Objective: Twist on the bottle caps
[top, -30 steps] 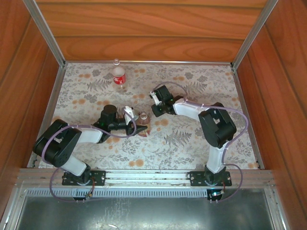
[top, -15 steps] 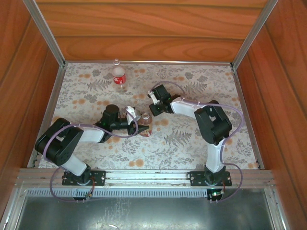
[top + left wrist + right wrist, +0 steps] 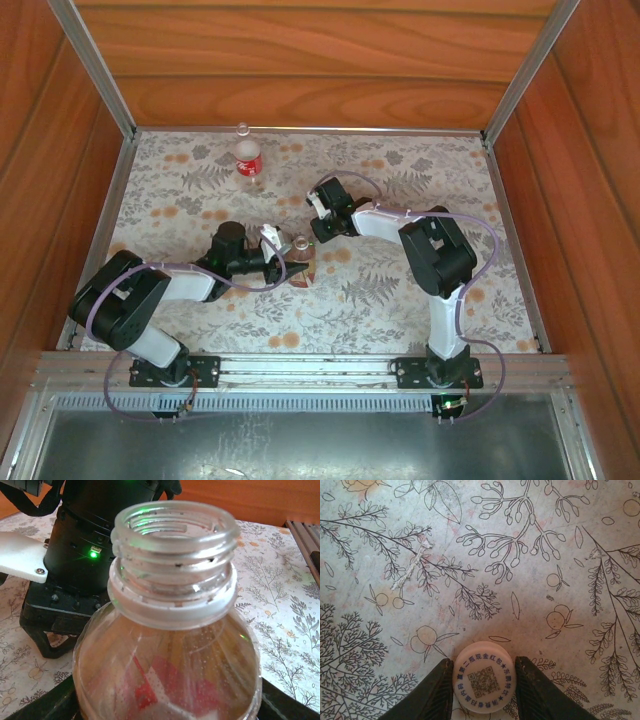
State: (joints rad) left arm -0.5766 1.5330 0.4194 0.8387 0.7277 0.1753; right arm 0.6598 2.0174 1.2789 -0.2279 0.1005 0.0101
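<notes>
An uncapped amber bottle (image 3: 167, 670) stands close up, its threaded neck open, with dark fingers (image 3: 290, 706) pressed against both lower sides. Behind it, a black wrist housing (image 3: 85, 535) with a green light sits over the floral tabletop (image 3: 280, 605).

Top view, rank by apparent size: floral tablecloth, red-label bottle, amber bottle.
1. floral tablecloth, by far.
2. red-label bottle.
3. amber bottle, though it is partly hidden and nearer the camera, so 2 against 3 is unsure.
</notes>
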